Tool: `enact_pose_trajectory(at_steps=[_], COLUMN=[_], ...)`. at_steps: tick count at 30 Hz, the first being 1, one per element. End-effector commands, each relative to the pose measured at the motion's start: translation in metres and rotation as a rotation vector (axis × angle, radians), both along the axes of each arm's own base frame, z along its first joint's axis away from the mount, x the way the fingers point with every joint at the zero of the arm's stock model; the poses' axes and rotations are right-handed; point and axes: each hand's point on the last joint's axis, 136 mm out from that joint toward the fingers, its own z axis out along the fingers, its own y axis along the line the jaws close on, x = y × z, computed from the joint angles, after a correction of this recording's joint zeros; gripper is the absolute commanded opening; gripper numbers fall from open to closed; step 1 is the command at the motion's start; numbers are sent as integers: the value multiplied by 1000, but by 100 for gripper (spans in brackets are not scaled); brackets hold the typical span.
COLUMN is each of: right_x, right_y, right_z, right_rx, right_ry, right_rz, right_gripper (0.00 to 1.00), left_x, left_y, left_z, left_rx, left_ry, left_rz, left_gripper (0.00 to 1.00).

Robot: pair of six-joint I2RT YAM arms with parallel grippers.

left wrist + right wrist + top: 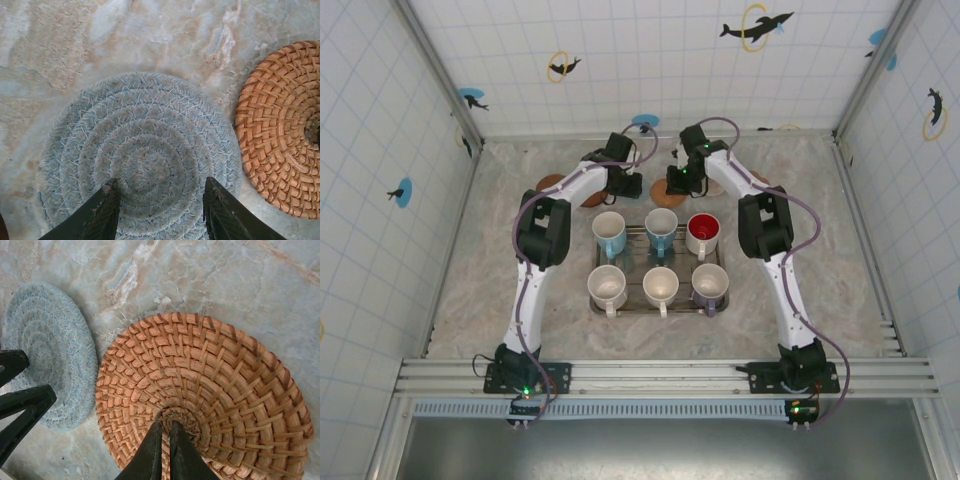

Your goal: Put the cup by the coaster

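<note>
A marbled table [470, 290], walled in by white tiles [620, 90] dotted with dolphin stickers [757, 25], carries the whole scene. The left arm [542, 235] and right arm [765, 228] rise from the near edge and reach to the far side, flanking a metal tray [682, 262] at the table's middle. Six cups stand upright in the tray in two rows of three. The far row holds a white cup with a blue handle [610, 234], a pale blue cup [661, 228] and a red-lined cup [704, 232]. The near row holds a cream cup [608, 286], a second cream cup [660, 287] and a lavender cup [710, 286]. Beyond the tray, a grey-blue braided coaster [140, 145] and a wicker coaster [215, 380] lie flat just beside each other, parted by a narrow strip of table. The left gripper [161, 182] hangs over the braided coaster, jaws spread and empty. The right gripper [167, 426] has its fingers pressed together, tips at the wicker coaster's woven hub; whether they pinch the weave cannot be told.
</note>
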Motion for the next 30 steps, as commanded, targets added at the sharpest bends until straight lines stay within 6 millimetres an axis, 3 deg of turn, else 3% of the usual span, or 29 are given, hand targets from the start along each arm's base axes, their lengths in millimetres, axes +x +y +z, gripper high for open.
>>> enact_pose_trajectory(at_steps=[1, 9, 10, 15, 24, 30], right_x=[4, 16, 17, 26, 49, 59], right_y=[1, -7, -9, -34, -94, -116], right_z=[25, 59, 65, 79, 64, 45], right_rx=[8, 35, 40, 22, -48, -58], right_ry=[-24, -81, -89, -117, -113, -89], right_rz=[0, -17, -19, -48, -135, -180], right_gripper=[13, 16, 16, 18, 18, 24], left_x=[-26, -16, -12, 0, 2, -8], left_y=[0, 0, -1, -4, -7, -25], left_z=[-1, 15, 38, 63, 101, 152], left_rx=[12, 12, -4, -21, -74, -250], left_ry=[87, 41, -3, -62, -120, -191], left_rz=[-16, 4, 5, 12, 31, -11], left_gripper=[46, 47, 47, 48, 48, 48])
